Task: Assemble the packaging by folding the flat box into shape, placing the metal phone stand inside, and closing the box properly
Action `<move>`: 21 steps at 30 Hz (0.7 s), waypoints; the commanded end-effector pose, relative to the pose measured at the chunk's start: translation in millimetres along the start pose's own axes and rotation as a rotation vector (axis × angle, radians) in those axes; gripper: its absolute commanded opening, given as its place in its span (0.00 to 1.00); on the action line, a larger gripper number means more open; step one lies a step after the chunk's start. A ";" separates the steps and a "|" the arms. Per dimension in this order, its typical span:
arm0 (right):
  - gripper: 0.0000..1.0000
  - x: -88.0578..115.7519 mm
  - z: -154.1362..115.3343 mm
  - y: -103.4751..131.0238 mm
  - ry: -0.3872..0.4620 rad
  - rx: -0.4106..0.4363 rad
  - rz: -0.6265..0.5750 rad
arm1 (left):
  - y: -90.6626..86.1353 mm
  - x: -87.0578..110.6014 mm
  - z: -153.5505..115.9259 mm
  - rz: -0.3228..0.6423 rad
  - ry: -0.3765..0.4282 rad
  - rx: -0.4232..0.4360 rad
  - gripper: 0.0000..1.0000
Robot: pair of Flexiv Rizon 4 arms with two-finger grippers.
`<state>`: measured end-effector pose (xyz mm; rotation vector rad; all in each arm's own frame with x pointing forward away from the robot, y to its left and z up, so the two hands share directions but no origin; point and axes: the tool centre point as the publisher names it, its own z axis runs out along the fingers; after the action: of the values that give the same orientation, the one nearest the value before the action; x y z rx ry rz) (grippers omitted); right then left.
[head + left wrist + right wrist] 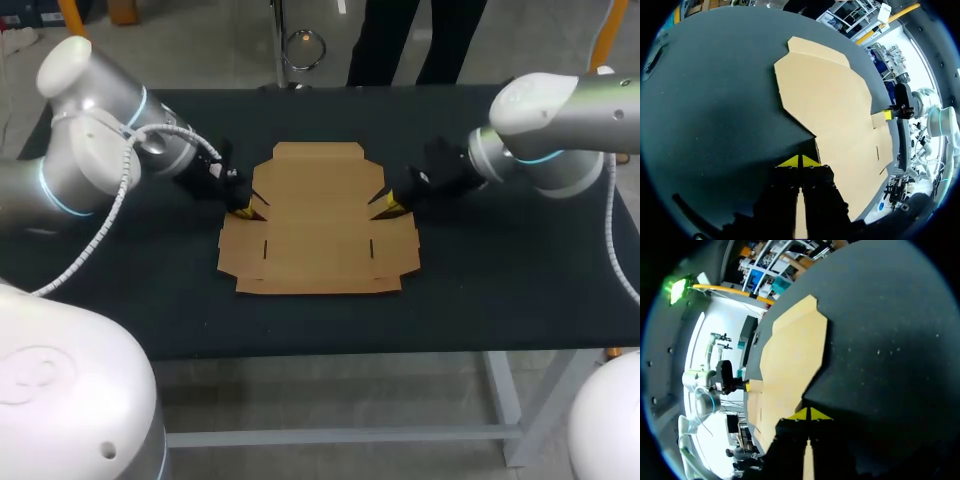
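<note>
Two yellow-tipped grippers meet the flat box (318, 220) at its sides: the left gripper (243, 209) at the notch in its left edge and the right gripper (391, 205) at the matching notch on the right. Each has its fingertips drawn together on a thin strip of cardboard that shows in the slit between them. Plain brown and matte, the box lies unfolded at the middle of the black, cloth-like table (500, 290), a many-cornered sheet with cut slots, creased flaps and a tabbed flap at its far end.
</note>
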<state>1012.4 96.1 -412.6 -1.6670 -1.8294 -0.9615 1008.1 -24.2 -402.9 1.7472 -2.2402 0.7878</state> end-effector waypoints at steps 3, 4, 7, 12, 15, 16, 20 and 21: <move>0.00 4.9 2.1 0.0 -0.033 -0.004 0.006 | 2.8 10.4 -3.5 -0.008 -0.088 0.020 0.00; 0.00 5.1 2.3 0.1 -0.035 -0.004 0.007 | 2.5 10.9 -3.9 -0.007 -0.095 0.023 0.00; 0.00 6.4 2.5 0.1 -0.047 -0.007 0.009 | 1.0 12.0 -5.4 -0.003 -0.101 0.028 0.00; 0.00 9.3 2.4 0.0 -0.062 -0.012 0.011 | -1.5 14.8 -6.2 0.008 -0.112 0.035 0.00; 0.00 11.4 1.9 -0.1 -0.074 -0.016 0.011 | -1.9 18.4 -7.7 0.024 -0.121 0.038 0.00; 0.00 12.2 1.8 0.1 -0.079 -0.018 0.011 | -2.1 19.4 -8.1 0.027 -0.124 0.038 0.00; 0.00 15.2 1.7 0.4 -0.086 -0.021 0.011 | -2.8 22.5 -8.2 0.039 -0.128 0.037 0.00; 0.00 16.1 1.8 0.4 -0.087 -0.022 0.011 | -2.8 23.1 -8.0 0.042 -0.129 0.037 0.00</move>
<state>1012.4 105.4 -404.1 -1.7463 -1.8643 -0.9247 1004.4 -37.0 -387.7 1.8010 -2.3506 0.7746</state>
